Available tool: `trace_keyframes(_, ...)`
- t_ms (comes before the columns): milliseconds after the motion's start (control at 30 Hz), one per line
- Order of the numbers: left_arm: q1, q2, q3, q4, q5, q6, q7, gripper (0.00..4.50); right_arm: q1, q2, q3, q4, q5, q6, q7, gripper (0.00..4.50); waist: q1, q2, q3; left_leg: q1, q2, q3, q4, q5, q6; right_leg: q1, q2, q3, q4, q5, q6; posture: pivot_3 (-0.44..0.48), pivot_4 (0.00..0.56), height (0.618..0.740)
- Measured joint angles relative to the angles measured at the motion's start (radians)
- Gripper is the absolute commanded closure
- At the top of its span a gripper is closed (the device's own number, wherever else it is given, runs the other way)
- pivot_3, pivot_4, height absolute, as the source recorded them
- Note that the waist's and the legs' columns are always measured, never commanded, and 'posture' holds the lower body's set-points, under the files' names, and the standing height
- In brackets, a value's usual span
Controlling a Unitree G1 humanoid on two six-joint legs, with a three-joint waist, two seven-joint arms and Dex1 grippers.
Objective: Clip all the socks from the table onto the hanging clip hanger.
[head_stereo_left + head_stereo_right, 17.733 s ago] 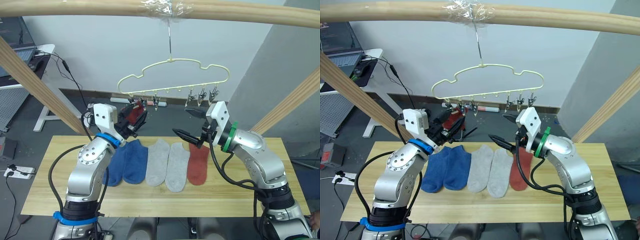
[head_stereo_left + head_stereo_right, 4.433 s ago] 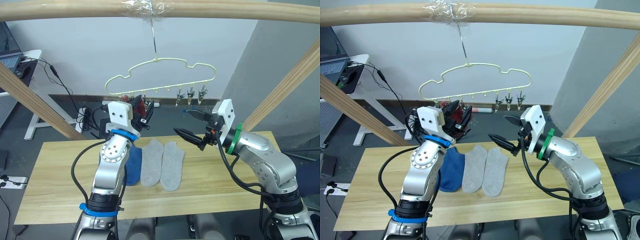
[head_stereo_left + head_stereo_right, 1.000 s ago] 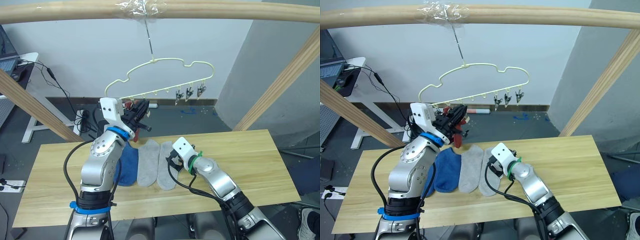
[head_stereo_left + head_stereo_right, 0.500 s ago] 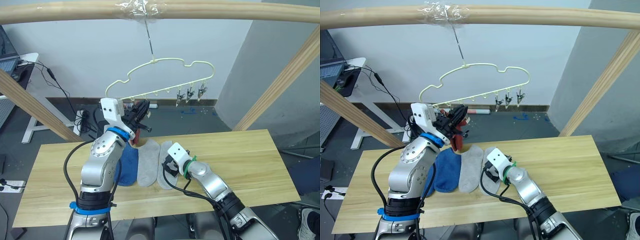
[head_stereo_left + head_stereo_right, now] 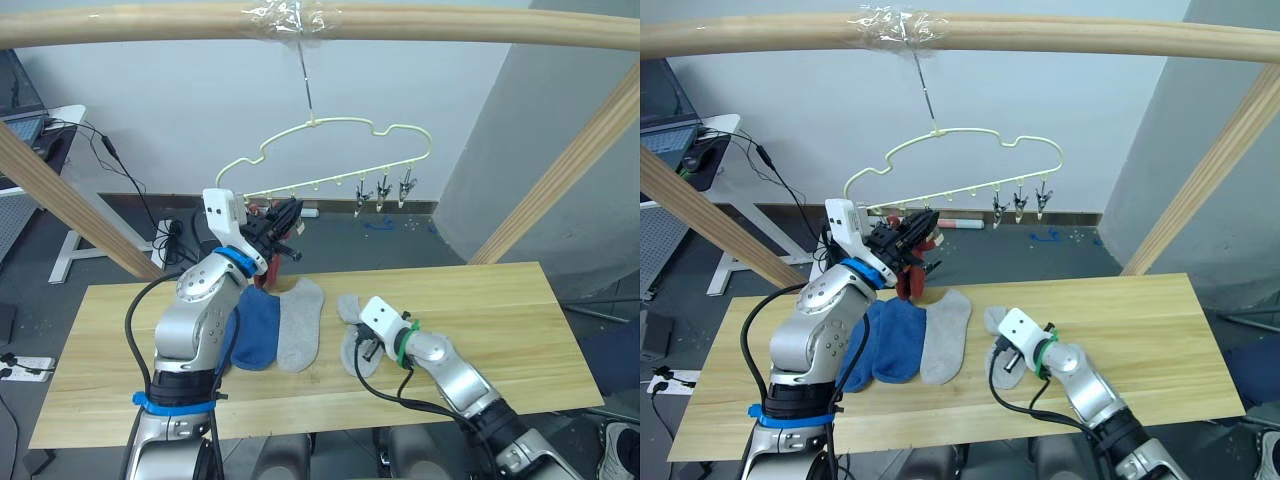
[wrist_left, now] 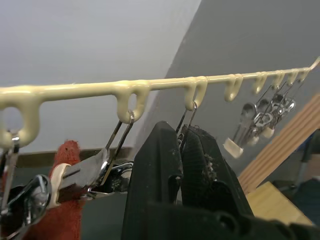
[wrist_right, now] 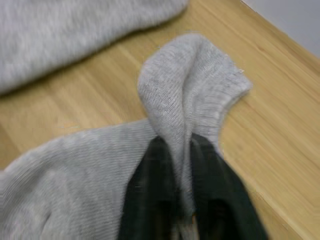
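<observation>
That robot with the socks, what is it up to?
It is hanging socks on a clip hanger that dangles from a wooden beam. The right hand has pinched one grey sock on the table, with the fabric bunched between its fingers. The left hand is raised at the hanger's clips, shut on one clip's wire, beside a rust red sock that hangs there. Another grey sock and blue socks lie on the table.

Silver arms w/ black cables; blue ring L, green ring R.
</observation>
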Motion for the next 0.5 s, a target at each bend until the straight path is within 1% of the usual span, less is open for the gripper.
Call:
trace_keyframes(67, -0.044, -0.003, 0.047, 0.029, -0.096, 0.107, 0.001, 4.44, 0.01, -0.043, -0.009, -0.019, -0.013, -0.029, 0.009, 4.46, 0.001, 0.0, 0.0, 0.0, 0.0, 0.0, 0.0, 0.0, 0.0, 0.0, 0.0, 0.0, 0.0, 0.0, 0.0, 0.093, 0.232, 0.74)
trace_keyframes(100, -0.08, -0.005, 0.087, 0.059, -0.175, 0.196, 0.009, 4.44, 0.017, -0.068, -0.017, -0.043, -0.021, -0.056, 0.01, 4.46, 0.001, 0.0, 0.0, 0.0, 0.0, 0.0, 0.0, 0.0, 0.0, 0.0, 0.0, 0.0, 0.0, 0.0, 0.0, 0.093, 0.232, 0.74)
trace_keyframes(267, -0.194, -0.019, 0.253, 0.177, -0.448, 0.472, 0.104, 4.44, 0.011, -0.112, -0.046, -0.175, -0.08, -0.176, -0.022, 4.46, -0.01, 0.0, 0.0, 0.0, 0.001, 0.0, 0.0, 0.001, -0.001, -0.001, 0.0, 0.0, 0.0, 0.0, 0.0, 0.076, 0.231, 0.74)
trace_keyframes(333, -0.218, -0.017, 0.307, 0.217, -0.533, 0.549, 0.145, 4.44, 0.006, -0.112, -0.051, -0.217, -0.107, -0.225, -0.037, 4.46, -0.012, 0.0, 0.0, -0.001, 0.001, 0.0, 0.0, 0.001, -0.001, -0.001, 0.0, 0.0, -0.001, 0.0, 0.0, 0.072, 0.232, 0.74)
trace_keyframes(433, -0.231, -0.017, 0.345, 0.244, -0.609, 0.613, 0.189, 4.44, 0.005, -0.106, -0.05, -0.251, -0.146, -0.272, -0.06, 4.46, -0.012, 0.0, 0.0, -0.001, 0.001, -0.001, 0.0, 0.001, -0.001, -0.001, 0.0, 0.0, -0.002, 0.0, 0.0, 0.069, 0.234, 0.74)
trace_keyframes(500, -0.235, -0.024, 0.362, 0.25, -0.649, 0.635, 0.227, 4.44, -0.005, -0.079, -0.049, -0.265, -0.168, -0.286, -0.078, 4.46, -0.013, 0.0, 0.0, -0.001, 0.001, -0.001, 0.0, 0.001, -0.002, -0.001, 0.0, 0.0, -0.002, 0.0, 0.0, 0.069, 0.234, 0.74)
